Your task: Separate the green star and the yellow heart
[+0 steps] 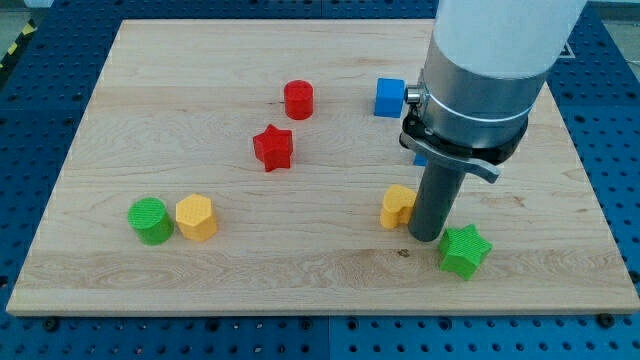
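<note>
The green star [465, 251] lies near the board's lower right. The yellow heart [397, 206] lies just to its upper left. My tip [426, 237] stands on the board between the two, touching or almost touching the heart's right side and close to the star's upper left point. The rod [436, 200] rises from there into the arm's large grey and white body [475, 70], which hides part of the board behind it.
A green cylinder [150, 221] and a yellow hexagonal block [196, 217] sit side by side at lower left. A red star [272, 147] and a red cylinder [298, 100] lie mid-board. A blue cube [389, 97] sits at the top, another blue block [421, 157] is mostly hidden behind the arm.
</note>
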Robot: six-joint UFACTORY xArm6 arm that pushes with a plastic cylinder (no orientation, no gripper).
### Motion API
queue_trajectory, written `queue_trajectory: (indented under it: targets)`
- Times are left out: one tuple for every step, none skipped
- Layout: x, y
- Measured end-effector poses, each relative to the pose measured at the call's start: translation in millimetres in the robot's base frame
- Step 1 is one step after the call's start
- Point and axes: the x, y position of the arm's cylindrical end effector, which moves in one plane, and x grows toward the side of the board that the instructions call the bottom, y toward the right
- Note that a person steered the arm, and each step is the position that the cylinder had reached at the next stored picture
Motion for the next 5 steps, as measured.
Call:
queue_trajectory:
  targets:
    - [8.8,-1.9]
    - [8.8,-18.6]
    - [8.9,-40.8]
    - [8.8,-45.0]
    - [-0.1,-45.0]
